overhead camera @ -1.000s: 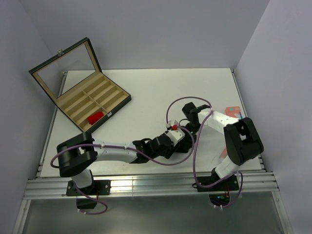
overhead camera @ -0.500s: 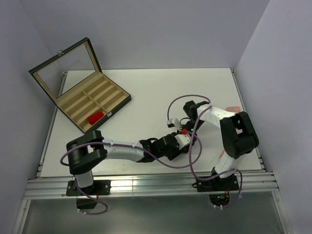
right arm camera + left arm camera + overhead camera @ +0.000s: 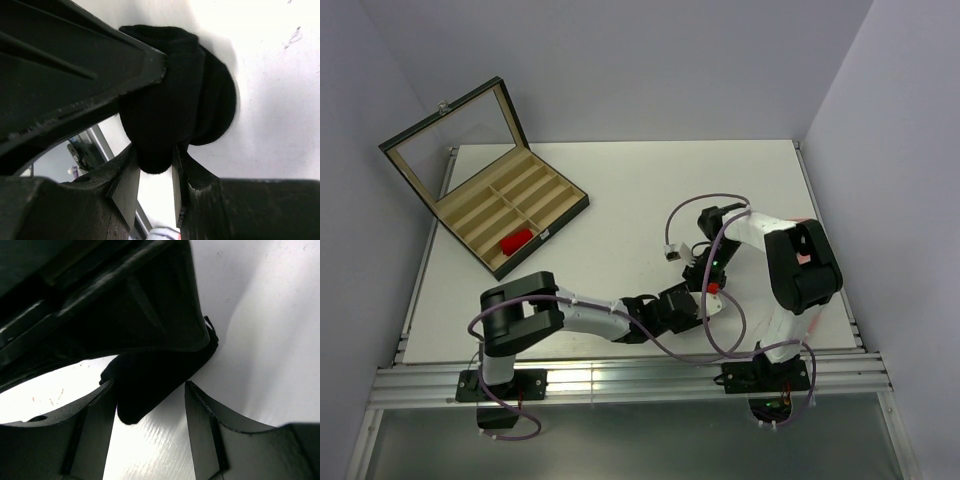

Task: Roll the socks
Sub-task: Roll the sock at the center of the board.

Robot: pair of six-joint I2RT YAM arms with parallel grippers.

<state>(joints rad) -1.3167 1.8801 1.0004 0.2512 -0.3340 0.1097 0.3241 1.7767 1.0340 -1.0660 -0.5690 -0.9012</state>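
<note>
The black sock (image 3: 170, 95) is bunched into a thick roll on the white table. My right gripper (image 3: 154, 150) is shut on its lower fold. My left gripper (image 3: 149, 390) is open, and the end of the black sock (image 3: 150, 390) lies between its fingers, against the left finger (image 3: 95, 415). In the top view both grippers meet near the table's front middle, left gripper (image 3: 690, 303) and right gripper (image 3: 708, 278), and they hide the sock. The red sock (image 3: 516, 241) lies in a front compartment of the open box.
The black compartment box (image 3: 520, 185) stands open at the back left, its lid raised. A sliver of the salmon-pink sock (image 3: 801, 221) shows behind the right arm at the right edge. Purple cables loop around both wrists.
Both grippers have stayed near the table's near edge with the black sock. The left arm has stretched further right and the right gripper has barely moved.
</note>
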